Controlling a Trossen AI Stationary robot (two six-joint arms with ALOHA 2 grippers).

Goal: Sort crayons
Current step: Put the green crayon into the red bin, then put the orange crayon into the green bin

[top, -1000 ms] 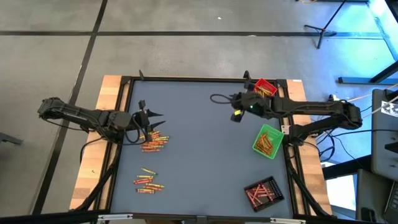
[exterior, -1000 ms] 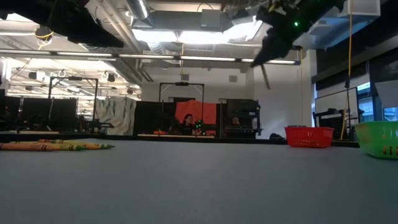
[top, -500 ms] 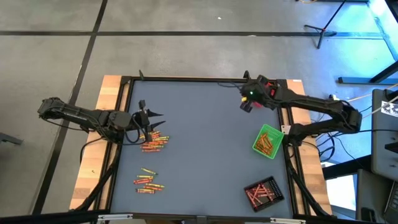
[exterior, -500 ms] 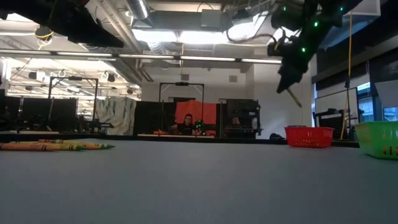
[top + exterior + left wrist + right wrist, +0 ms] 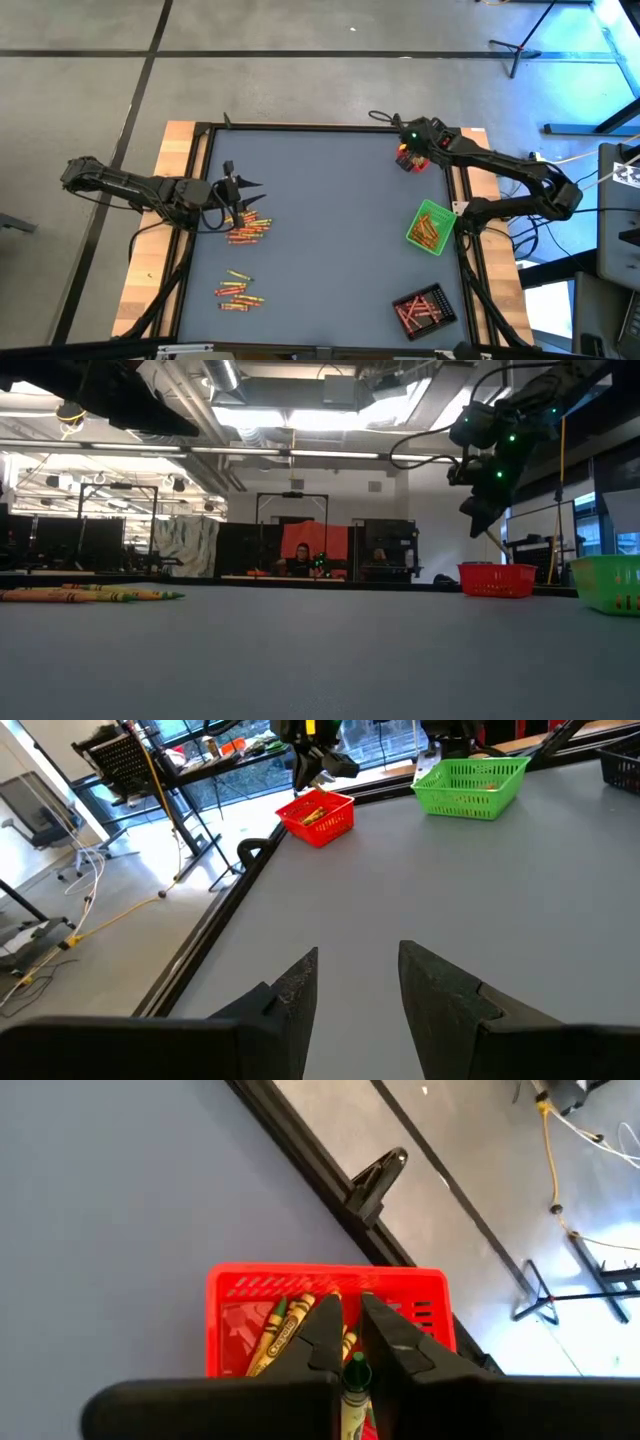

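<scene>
Crayons lie in two loose piles on the table's left, one just under my left gripper and one nearer the front. The left gripper hovers open above the table, holding nothing. My right gripper hangs at the far right corner over the red tray, shut on one green-tipped crayon. Several crayons lie inside that tray. A green tray and a black tray, both holding crayons, stand along the right side. My right gripper pinches the crayon's shaft between its two fingers, which slant down from above. The crayon runs across the fingers, and its end sticks out below them. It hangs tilted, lifted clear above the red tray.
The table has a raised dark frame around the grey mat. The middle of the mat lies bare between the crayon piles and the trays. The room beyond holds stands, cables and a seated person far off.
My right gripper has swung toward the table's far right corner and sunk, tipping further down, with the crayon still in its fingers. It now hangs over the red tray. The left arm has kept still.
</scene>
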